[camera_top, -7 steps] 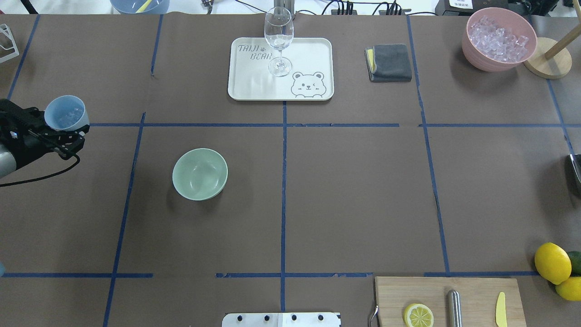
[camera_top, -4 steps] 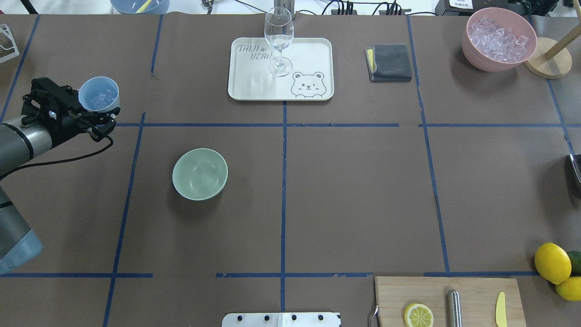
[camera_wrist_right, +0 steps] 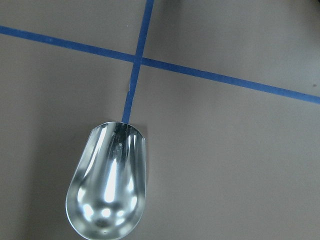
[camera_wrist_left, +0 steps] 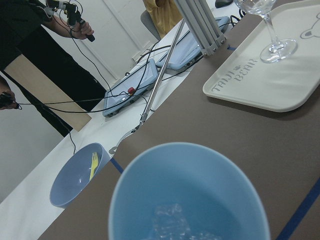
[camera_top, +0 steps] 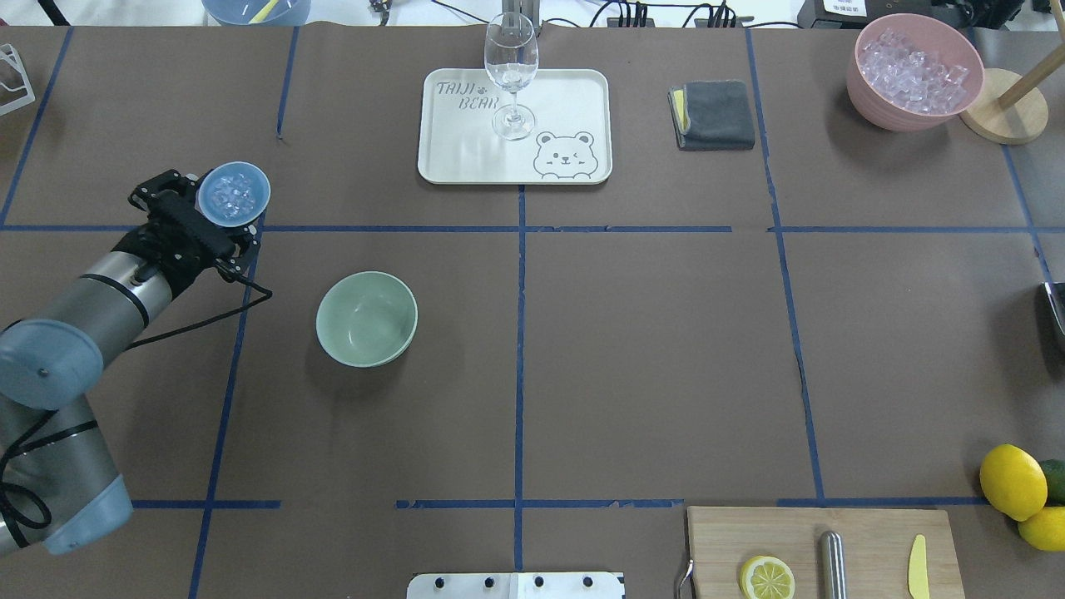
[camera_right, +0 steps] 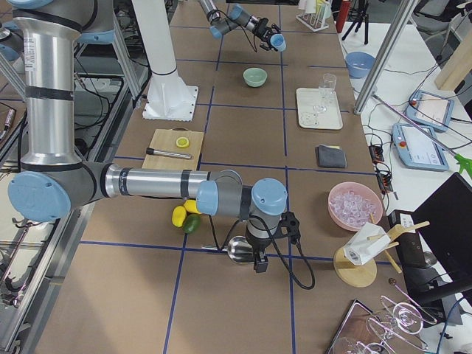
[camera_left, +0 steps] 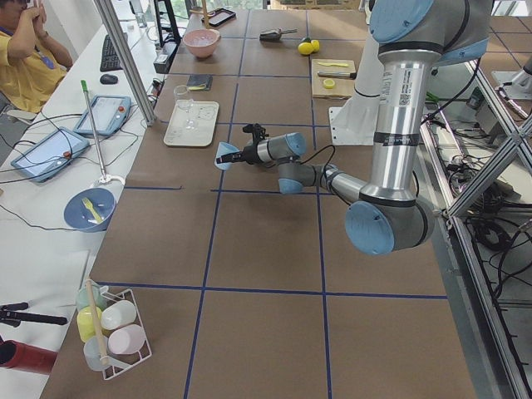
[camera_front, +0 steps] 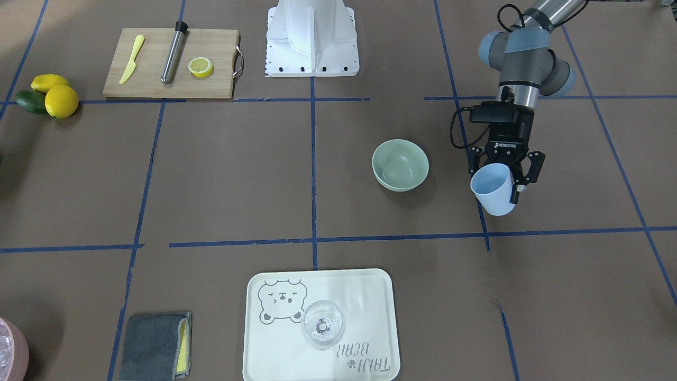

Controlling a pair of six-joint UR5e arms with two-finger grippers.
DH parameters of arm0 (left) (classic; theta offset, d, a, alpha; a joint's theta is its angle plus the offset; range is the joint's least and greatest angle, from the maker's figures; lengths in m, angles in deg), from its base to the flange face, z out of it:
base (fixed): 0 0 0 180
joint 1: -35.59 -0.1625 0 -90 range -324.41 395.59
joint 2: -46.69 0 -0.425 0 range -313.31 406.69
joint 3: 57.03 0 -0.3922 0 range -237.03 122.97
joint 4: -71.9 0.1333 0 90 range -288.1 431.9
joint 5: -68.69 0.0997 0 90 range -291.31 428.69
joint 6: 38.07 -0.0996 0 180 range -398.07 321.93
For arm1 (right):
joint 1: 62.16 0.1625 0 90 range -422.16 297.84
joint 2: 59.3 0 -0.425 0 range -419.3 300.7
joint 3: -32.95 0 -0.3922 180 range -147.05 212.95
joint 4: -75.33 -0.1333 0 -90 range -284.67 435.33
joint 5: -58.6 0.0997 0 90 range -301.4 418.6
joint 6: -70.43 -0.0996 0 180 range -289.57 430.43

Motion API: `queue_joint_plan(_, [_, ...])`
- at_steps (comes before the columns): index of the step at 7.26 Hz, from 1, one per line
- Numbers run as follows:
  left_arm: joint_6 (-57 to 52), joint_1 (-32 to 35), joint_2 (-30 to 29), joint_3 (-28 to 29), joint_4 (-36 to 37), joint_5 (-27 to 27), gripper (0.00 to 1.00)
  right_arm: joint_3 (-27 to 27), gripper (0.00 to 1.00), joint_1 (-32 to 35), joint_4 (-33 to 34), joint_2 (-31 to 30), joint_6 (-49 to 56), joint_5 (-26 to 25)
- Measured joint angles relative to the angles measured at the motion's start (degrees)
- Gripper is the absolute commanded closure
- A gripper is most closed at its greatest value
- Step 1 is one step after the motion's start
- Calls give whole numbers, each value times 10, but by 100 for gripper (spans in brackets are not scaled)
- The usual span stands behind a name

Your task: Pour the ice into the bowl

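Note:
The pale mint-green bowl [camera_top: 366,319] stands empty on the table's left half; it also shows in the front view [camera_front: 400,164]. My left gripper [camera_top: 218,210] is shut on a light blue cup [camera_top: 234,194], held above the table to the left of and beyond the bowl. In the front view the cup [camera_front: 493,189] hangs in the gripper [camera_front: 500,181], apart from the bowl. Several small clear ice cubes [camera_top: 232,193] lie in the cup, also seen in the left wrist view [camera_wrist_left: 175,226]. My right gripper [camera_right: 259,254] shows only in the right side view; it is wide open.
A metal scoop [camera_wrist_right: 107,185] lies below the right wrist. A white tray [camera_top: 574,91] with a wine glass [camera_top: 511,75], a grey cloth [camera_top: 714,114] and a pink bowl of ice [camera_top: 913,71] stand at the far side. A cutting board [camera_top: 819,549] and lemons [camera_top: 1012,481] are near right.
My left arm has swung in from the left edge, carrying the blue cup rightward, closer to the bowl. The cup's mouth now tips more toward the bowl. The bowl has not moved.

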Motion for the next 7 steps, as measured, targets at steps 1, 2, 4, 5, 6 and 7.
queue_joint_plan(1, [-38, -28, -12, 0, 17, 41, 100, 0, 0, 2, 0, -5, 0, 6])
queue_joint_plan(2, [-72, -51, -22, 2, 27, 70, 100, 1, 0, 3, 0, -8, -1, 11])
queue_joint_plan(4, [-152, -88, -36, 7, 37, 124, 100, 1, 0, 8, 0, -13, 0, 13])
queue_joint_plan(5, [-197, -100, -41, 7, 39, 148, 100, 1, 0, 10, 0, -13, 0, 14])
queue_joint_plan(6, [-247, -108, -44, 8, 39, 171, 100, 1, 0, 12, 0, -14, 0, 14])
queue_joint_plan(7, [-304, -113, -47, 8, 40, 195, 100, 1, 0, 12, 0, -14, 0, 14])
